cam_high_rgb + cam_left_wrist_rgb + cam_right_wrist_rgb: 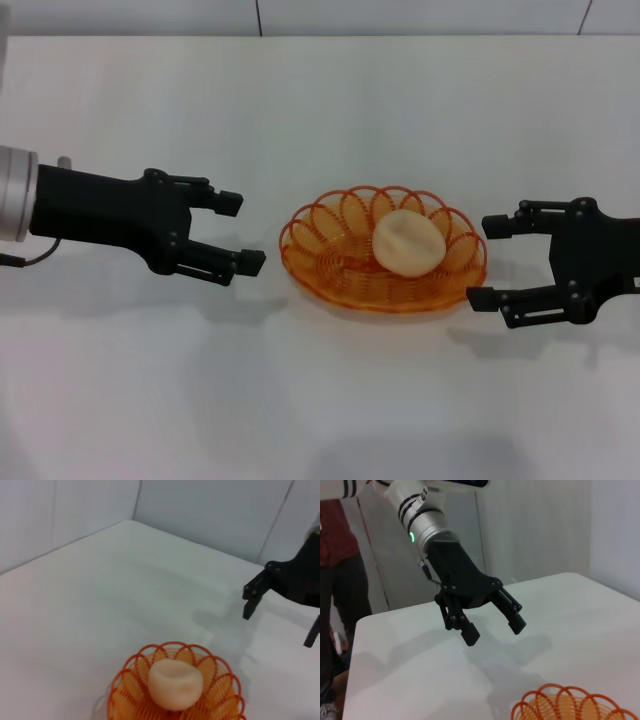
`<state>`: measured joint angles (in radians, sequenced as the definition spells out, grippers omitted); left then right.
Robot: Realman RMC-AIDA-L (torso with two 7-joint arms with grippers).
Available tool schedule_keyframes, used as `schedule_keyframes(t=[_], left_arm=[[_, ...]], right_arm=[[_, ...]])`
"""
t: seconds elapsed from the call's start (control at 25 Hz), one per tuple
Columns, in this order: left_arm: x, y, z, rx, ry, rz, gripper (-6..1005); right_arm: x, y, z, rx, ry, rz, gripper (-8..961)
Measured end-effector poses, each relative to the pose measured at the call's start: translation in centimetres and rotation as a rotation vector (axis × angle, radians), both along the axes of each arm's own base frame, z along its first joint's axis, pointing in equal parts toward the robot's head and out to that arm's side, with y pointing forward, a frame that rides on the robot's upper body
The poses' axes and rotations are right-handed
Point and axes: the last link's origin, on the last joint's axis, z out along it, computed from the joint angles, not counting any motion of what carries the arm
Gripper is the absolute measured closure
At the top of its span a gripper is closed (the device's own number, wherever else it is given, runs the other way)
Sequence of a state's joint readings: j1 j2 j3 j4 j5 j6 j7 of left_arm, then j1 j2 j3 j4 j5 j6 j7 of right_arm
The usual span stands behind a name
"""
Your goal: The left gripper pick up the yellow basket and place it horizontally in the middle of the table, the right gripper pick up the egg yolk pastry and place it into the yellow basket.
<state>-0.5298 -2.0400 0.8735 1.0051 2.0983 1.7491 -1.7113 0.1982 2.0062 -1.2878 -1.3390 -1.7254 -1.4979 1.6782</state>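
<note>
Arms flank the yellow basket (384,252) on either side, and the basket serves as the marker for everything else. To its left, the left gripper (240,232) hovers just beside the rim without touching it, fingers spread wide and holding nothing. Its arm runs off the left edge of the head view, so only a slice of the silver segment shows there; the right wrist view shows the left gripper (494,627) more fully, with the green ring light lit above it.

The basket sits flat on the table (320,120), near its middle. Inside it, toward the right half, rests the egg yolk pastry (408,242), dome up with a shallow crease. The left wrist view cuts off the near rim of the basket (175,690), and the right wrist view catches only a few loops of the rim.

Right of the basket, the right gripper (487,262) hangs close to the rim, its fingers wide apart and empty. Its arm is cut off by the right edge, and in the left wrist view the right gripper (280,615) is only partly visible.
</note>
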Motion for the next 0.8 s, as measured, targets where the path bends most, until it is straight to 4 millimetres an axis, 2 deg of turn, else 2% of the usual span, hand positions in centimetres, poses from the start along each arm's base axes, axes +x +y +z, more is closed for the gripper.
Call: schedule_keyframes(t=[0.8], left_arm=[[2.0, -0.3, -0.7, -0.053, -0.044, -0.094, 113]], right_arm=[[0.2, 0.1, -0.1, -0.028, -0.07, 0.017, 134]])
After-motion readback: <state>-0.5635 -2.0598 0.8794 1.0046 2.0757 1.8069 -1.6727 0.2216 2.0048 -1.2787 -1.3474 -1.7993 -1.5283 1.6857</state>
